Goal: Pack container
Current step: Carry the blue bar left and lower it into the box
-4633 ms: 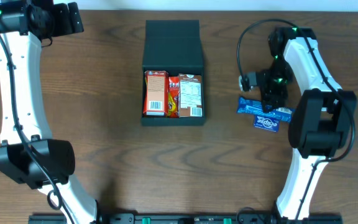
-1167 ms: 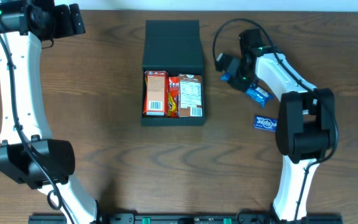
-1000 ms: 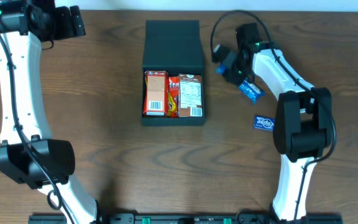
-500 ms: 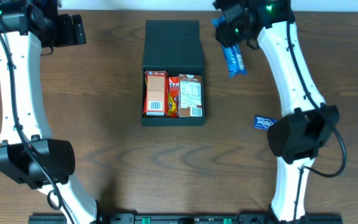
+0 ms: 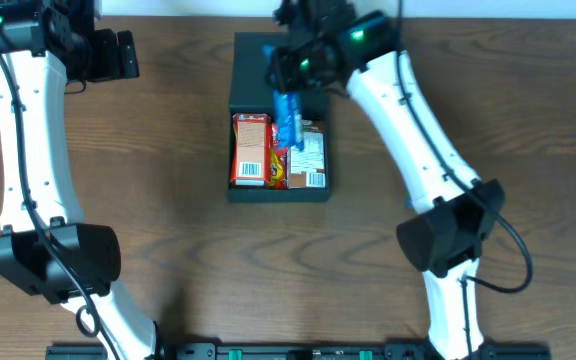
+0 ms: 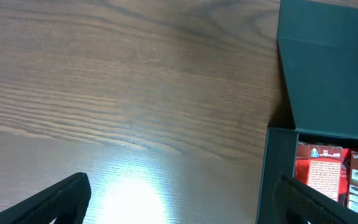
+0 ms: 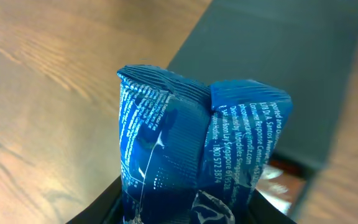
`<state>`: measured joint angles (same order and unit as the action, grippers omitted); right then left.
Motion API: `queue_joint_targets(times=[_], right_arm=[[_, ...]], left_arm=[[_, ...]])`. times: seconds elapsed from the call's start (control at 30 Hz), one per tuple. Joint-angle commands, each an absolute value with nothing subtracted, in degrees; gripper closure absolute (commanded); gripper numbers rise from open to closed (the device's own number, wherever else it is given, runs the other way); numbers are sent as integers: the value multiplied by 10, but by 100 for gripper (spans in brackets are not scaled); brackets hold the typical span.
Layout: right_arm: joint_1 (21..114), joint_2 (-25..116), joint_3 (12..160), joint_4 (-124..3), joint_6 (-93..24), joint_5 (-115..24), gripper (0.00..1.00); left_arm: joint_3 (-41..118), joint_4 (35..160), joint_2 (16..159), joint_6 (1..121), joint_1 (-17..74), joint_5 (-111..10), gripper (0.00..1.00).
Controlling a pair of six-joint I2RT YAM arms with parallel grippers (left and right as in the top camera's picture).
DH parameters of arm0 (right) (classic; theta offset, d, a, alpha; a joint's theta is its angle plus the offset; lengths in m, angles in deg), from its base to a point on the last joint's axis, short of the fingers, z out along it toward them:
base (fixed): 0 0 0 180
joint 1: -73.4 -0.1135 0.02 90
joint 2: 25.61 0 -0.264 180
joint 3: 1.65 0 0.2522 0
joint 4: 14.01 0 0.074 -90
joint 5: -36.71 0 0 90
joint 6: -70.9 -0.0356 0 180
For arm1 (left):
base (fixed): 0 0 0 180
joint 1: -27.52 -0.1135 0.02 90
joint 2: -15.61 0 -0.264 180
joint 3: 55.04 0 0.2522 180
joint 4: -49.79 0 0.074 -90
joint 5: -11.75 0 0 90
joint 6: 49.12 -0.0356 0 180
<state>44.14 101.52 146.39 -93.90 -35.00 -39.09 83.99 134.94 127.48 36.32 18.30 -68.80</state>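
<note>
We find the matte dark green-black rectangular cardboard box [image 5: 256, 75] mid-bench, toward the far edge, its hinged flap lid open to the far side. Inside, an orange-red snack carton [image 5: 251, 150] lies against the left wall and a white-labelled carton [image 5: 311, 155] against the right. A red packet [image 5: 279, 165] is wedged between them, so the row spans the full width. The right tool [image 5: 290, 88] grips the top of a crinkled, glossy blue foil packet [image 5: 290, 120], which hangs over the cartons. The left tool [image 5: 118, 55] hovers with fingers spread wide, well left of the box, above the brown wood-grain bench [image 5: 168, 250].
</note>
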Motion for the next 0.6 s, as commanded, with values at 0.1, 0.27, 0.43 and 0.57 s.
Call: queue_joint_targets(times=[0.1, 0.27, 0.43, 0.57], right_arm=[[402, 1026, 1390, -928, -429, -437, 81], [398, 1027, 1343, -891, -459, -458, 82], [401, 1027, 1318, -884, -473, -475, 84], [401, 1027, 1303, -875, -473, -476, 83]], left_arm=[[840, 1353, 1280, 358, 181, -693, 5], [840, 1354, 1280, 358, 181, -692, 5], [840, 1353, 1280, 358, 181, -692, 5], [840, 1353, 1280, 358, 181, -691, 5]])
